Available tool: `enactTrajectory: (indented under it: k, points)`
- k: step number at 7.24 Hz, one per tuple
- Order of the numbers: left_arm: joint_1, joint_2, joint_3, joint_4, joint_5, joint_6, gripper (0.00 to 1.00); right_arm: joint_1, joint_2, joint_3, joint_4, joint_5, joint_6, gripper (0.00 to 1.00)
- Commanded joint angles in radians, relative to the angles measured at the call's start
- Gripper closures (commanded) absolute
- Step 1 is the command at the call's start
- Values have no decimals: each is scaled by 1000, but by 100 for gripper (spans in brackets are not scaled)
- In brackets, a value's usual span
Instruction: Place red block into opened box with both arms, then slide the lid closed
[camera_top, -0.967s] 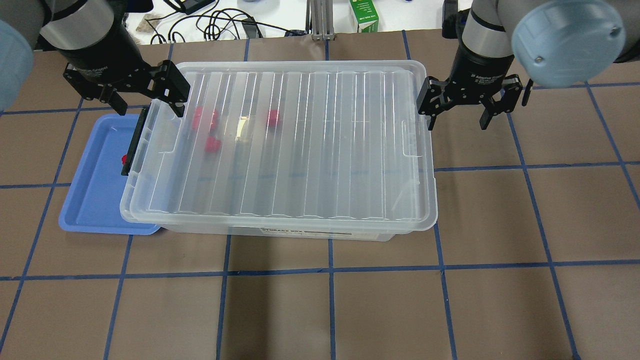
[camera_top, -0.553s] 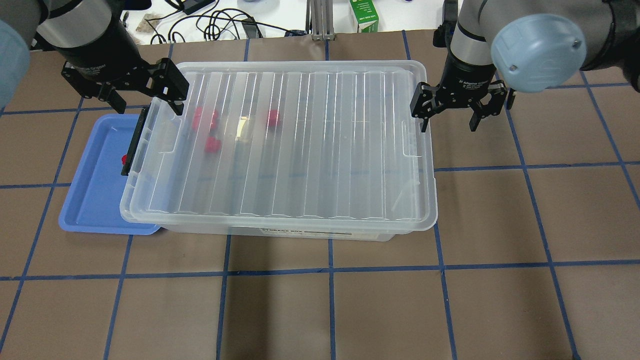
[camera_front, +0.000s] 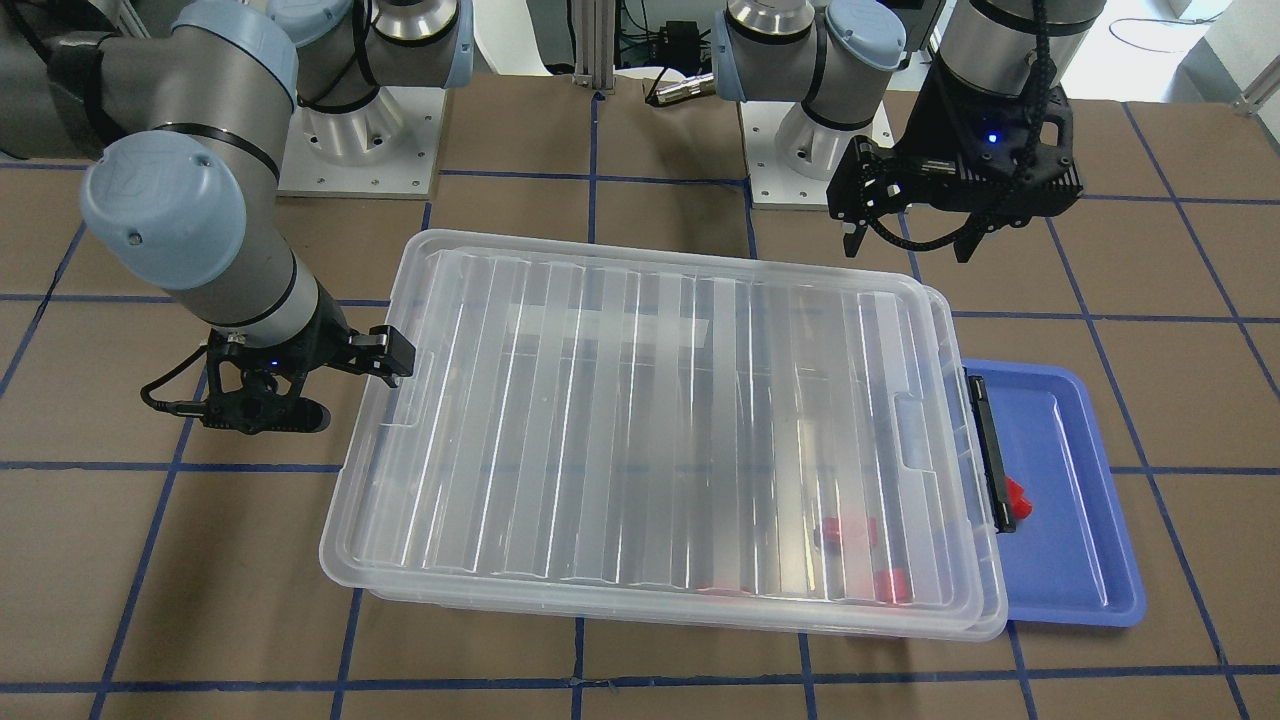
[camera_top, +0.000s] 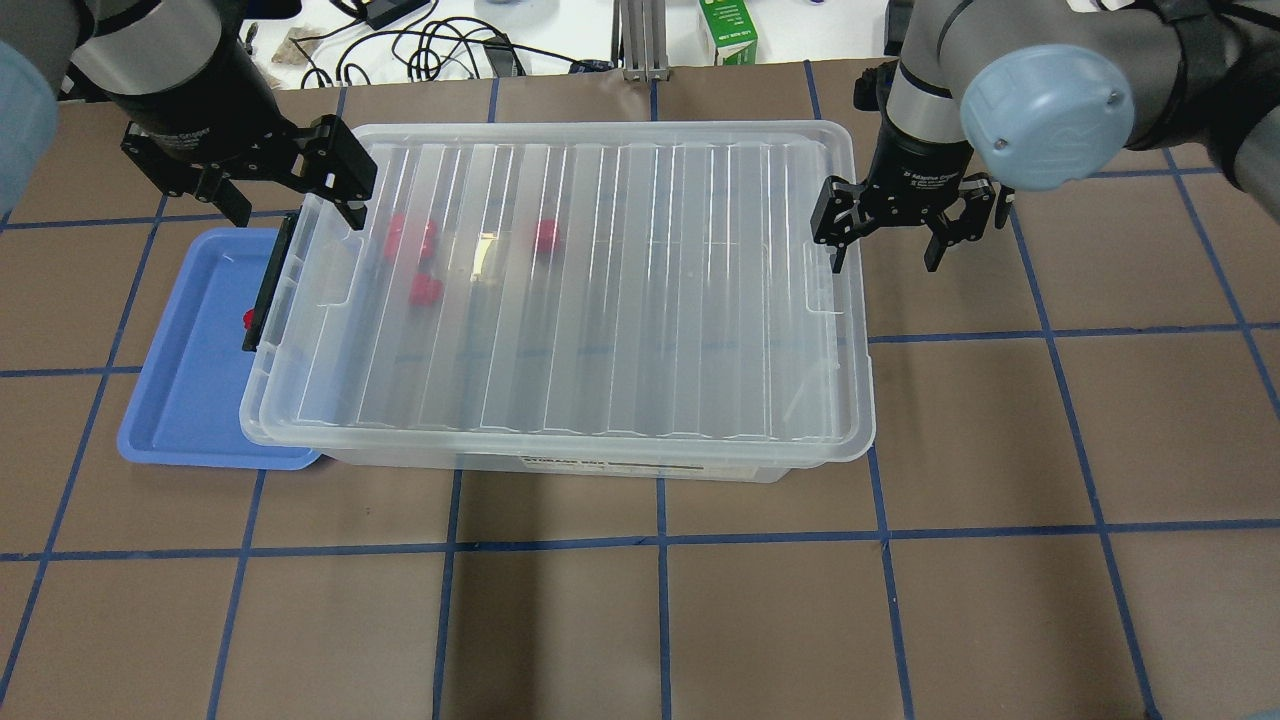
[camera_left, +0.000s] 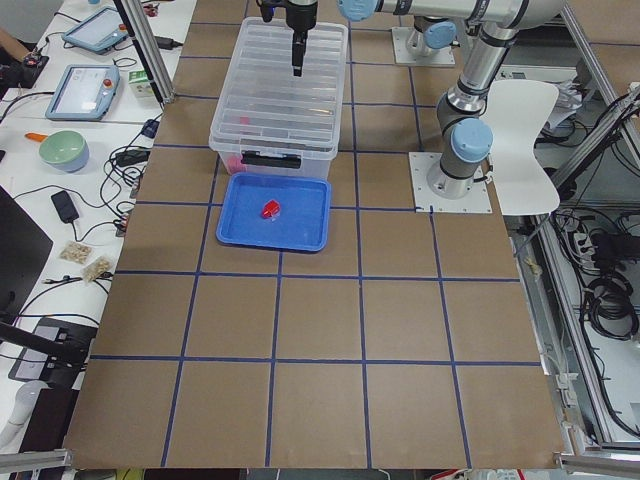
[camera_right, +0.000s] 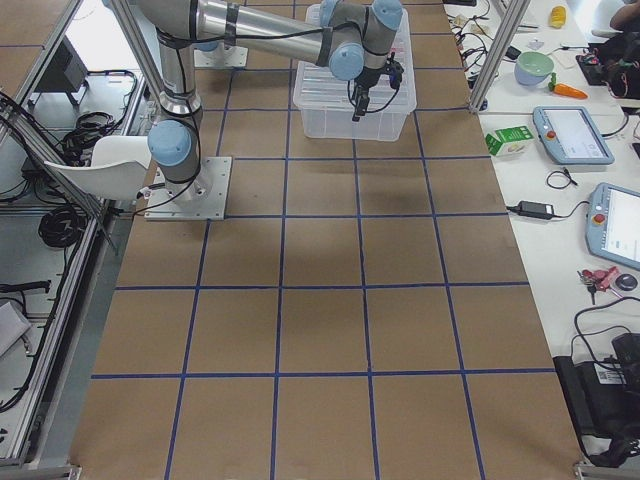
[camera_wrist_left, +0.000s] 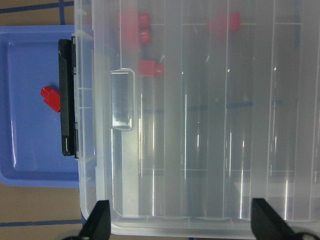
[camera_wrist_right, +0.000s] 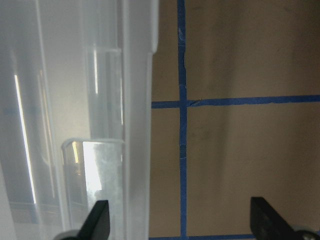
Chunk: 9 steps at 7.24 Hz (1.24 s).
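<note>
Two spread grippers bracket the lid (camera_top: 600, 300), which lies flat over the box (camera_top: 400, 463) but sits shifted toward the robot's right: the box's end with the black bar (camera_top: 268, 290) pokes out past it on the left. The right gripper (camera_top: 884, 255), empty and wide open, hangs at the lid's right short end with one finger over the rim and the other outside it, above the surface (camera_top: 700, 600). The left gripper (camera_top: 290, 195), likewise open and holding nothing, hovers over the far left corner of the box. The job now looks to be taking the lid off. For that the right gripper should drop until its outer finger is level with the rim, then pull steadily rightward across the ridges from near the middle of that end so the lid does not skew. The left gripper had best keep out of the lid's path. Several red blocks (camera_top: 412, 238) lie inside under the lid, while one red block (camera_top: 247, 319) sits in the blue tray (camera_top: 190, 380) just beside the black bar, so the placing may not be complete. The left wrist view shows that stray block plainly and four or so red shapes under the lid, where the overhead gives three blurs. The front view alone shows the lid overhanging the box at the right end. The right wrist view shows the tab recess (camera_wrist_right: 95, 170) close by the inner finger.
</note>
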Motion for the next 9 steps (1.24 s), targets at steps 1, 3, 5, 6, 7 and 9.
enactTrajectory:
  k: [1,3,5,6,7,9]
  points:
    - [-1,0,-11,0,0,1,0,-6,14,1,6,-11,-13,0]
    - [-1,0,-8,0,2,1,0,-10,16,1,3,-17,-53,0]
    - [2,-2,-5,0,0,4,0,-13,17,1,-2,-43,-110,0]
    - [2,-2,-2,3,0,2,0,-21,17,1,-4,-74,-119,0]
    - [2,-3,-5,3,0,2,0,-30,17,1,-5,-86,-182,0]
    - [0,-6,-7,5,0,2,0,-67,16,-1,-5,-86,-205,0]
